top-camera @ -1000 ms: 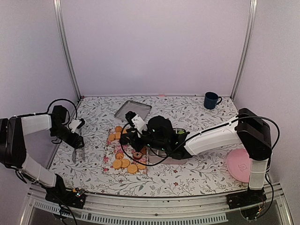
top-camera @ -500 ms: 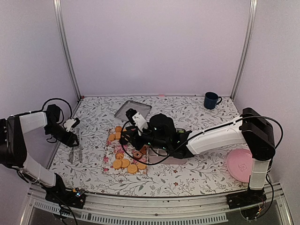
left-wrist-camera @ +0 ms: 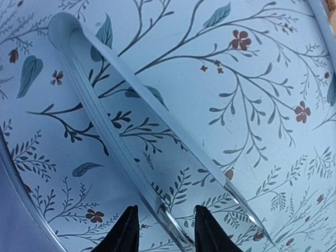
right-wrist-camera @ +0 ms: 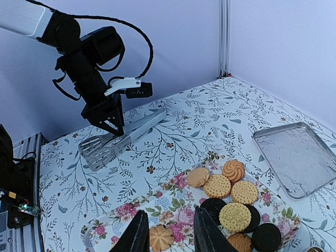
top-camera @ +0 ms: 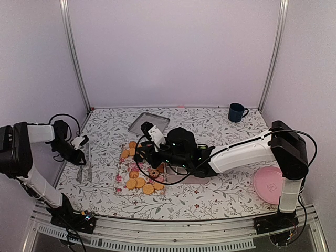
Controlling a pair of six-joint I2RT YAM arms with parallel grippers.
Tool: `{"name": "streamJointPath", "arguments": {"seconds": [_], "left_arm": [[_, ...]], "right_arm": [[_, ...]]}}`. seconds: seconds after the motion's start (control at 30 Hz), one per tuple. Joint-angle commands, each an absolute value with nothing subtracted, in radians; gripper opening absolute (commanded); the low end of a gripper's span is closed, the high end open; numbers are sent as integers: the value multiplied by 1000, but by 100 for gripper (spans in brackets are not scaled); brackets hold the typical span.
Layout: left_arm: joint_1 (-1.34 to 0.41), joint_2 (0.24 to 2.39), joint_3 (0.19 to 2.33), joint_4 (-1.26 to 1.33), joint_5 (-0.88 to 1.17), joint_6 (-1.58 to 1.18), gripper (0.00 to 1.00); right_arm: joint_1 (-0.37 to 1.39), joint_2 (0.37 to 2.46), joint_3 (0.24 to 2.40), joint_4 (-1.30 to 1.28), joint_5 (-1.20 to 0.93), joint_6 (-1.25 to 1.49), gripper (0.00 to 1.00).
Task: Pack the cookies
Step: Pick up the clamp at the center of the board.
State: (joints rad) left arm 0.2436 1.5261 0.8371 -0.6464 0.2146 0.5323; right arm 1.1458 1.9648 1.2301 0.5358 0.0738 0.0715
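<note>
The cookies [top-camera: 140, 182], golden ones and a few dark ones, lie on a floral tray [top-camera: 122, 184]. In the right wrist view golden and dark cookies [right-wrist-camera: 234, 216] cluster at the right of the floral tray [right-wrist-camera: 178, 197]. My right gripper [right-wrist-camera: 170, 233] hovers partly open well above it, with one golden swirl cookie [right-wrist-camera: 160, 238] showing between its fingers. In the top view the right gripper [top-camera: 140, 155] is over the tray's far end. My left gripper [left-wrist-camera: 167, 233] is partly open at the table's left, its fingers astride one arm of the metal tongs [left-wrist-camera: 121, 136] lying flat.
An empty metal baking tray [top-camera: 148, 123] sits behind the cookies. A blue mug [top-camera: 237, 112] stands at the back right and a pink plate [top-camera: 268, 185] lies at the front right. The tongs [top-camera: 84, 166] rest near the left wall.
The left gripper has begun to close on one arm of the tongs lying flat on the table. The right gripper has stayed in place over the cookie tray.
</note>
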Motion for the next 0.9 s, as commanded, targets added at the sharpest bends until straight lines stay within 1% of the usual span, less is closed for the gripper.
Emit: {"name": "streamJointPath", "arguments": {"seconds": [0.0,0.13,0.23,0.3,0.33,0.43,0.53,0.67,0.7,0.77,0.87], "left_arm": [[250,1565,817,-583,186,535,30],[250,1597,814,-570,198,535,22],[250,1609,821,-570,230,535,11],[248,1607,833,-583,273,537,1],[246,1604,841,-595,301,538,0],[230,1589,879,-653,410,566,0],[192,1556,939,-729,534,604,0],[118,1515,1063,-862,763,662,0],[88,1506,1110,-894,845,678,0],[41,1498,1172,-968,957,716,0],[-41,1499,1238,-1029,1069,747,0]], "right_arm": [[1154,1919,1218,529,83,89,30],[1154,1916,1218,530,82,94,30],[1155,1914,1219,529,76,102,31],[1155,1912,1223,530,66,103,33],[1155,1913,1226,530,61,103,35],[1153,1914,1238,526,41,102,49],[1145,1910,1251,527,-18,101,70],[1110,1896,1249,583,-175,124,97],[1095,1894,1241,621,-247,143,99],[1069,1892,1229,690,-336,175,99],[1045,1896,1232,766,-398,217,99]]}}
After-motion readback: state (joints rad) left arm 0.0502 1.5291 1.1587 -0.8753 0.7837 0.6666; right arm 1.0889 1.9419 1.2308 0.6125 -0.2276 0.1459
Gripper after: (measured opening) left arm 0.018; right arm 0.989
